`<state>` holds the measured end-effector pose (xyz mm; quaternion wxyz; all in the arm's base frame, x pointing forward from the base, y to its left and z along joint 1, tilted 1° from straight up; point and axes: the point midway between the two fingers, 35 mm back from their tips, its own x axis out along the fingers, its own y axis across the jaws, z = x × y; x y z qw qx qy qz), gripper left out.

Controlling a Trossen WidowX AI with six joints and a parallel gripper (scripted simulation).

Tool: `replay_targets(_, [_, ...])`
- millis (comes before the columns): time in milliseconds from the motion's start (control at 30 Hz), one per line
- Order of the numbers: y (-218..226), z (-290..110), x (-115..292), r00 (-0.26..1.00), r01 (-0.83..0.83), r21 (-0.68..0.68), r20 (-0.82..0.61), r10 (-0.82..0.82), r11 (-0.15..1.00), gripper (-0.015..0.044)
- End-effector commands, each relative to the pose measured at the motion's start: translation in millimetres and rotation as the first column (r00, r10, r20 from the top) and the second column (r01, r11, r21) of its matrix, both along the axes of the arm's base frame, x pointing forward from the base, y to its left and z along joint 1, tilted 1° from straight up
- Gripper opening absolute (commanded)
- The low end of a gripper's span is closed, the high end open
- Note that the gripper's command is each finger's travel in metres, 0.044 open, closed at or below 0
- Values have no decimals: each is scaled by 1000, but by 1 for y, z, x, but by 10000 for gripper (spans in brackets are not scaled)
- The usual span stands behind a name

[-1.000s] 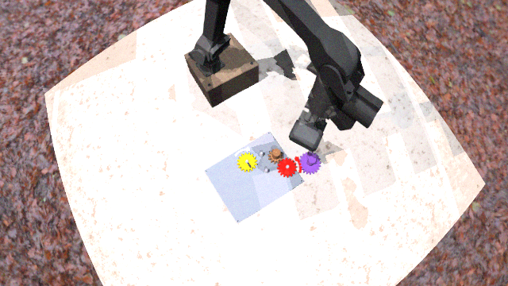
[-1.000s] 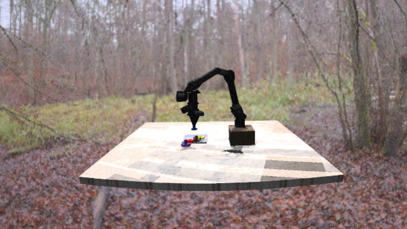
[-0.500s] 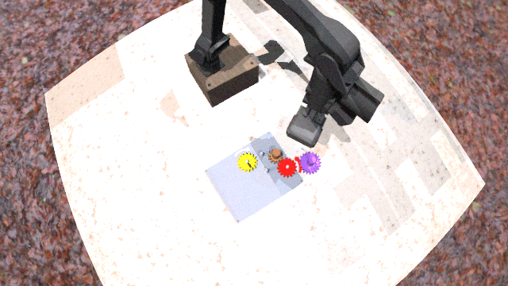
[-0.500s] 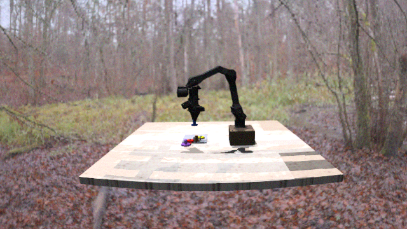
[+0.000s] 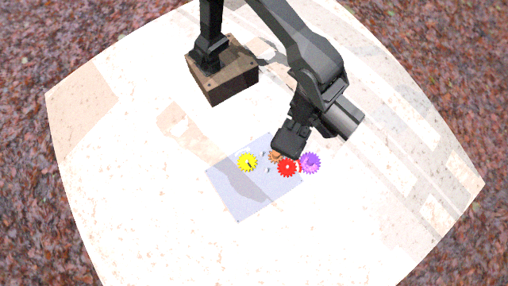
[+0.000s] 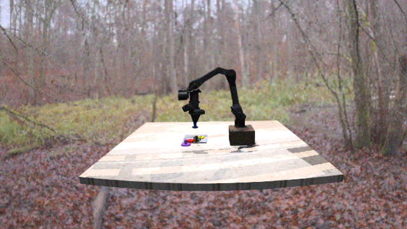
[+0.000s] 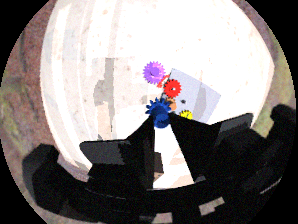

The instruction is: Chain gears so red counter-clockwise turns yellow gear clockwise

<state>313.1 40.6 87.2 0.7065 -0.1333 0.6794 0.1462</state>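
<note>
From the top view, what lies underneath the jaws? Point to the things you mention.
The jaws (image 5: 290, 139) (image 6: 194, 122) hide the blue gear (image 6: 194, 127) (image 7: 159, 111) they hold; only the other views show it. The orange gear (image 5: 275, 156) peeks out at their edge, partly covered. Whatever else sits beneath, the top view cannot show.

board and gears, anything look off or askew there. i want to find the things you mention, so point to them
Nothing plainly damaged or spilled. The purple toothed gear (image 5: 310, 163) (image 6: 186, 144) (image 7: 153, 72) stands off the grey rectangular board (image 5: 242, 202) (image 7: 207, 100), as a loose gear would. The dark blue toothed gear (image 6: 194, 127) (image 7: 159, 112) is held in the jaws, above the table. Whether the orange-brown gear (image 5: 275, 156) (image 7: 172, 104) sits flat, I can't tell.
</note>
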Motion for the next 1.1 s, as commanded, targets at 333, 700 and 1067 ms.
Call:
replay_targets(333, [-27,-21,-8,1000,0,0,-1,0,1000,0])
replay_targets(700, [-49,-38,-17,1000,0,-2,-2,0,1000,0])
replay_targets(1067, [-69,-55,-29,1000,0,-4,-3,0,1000,0])
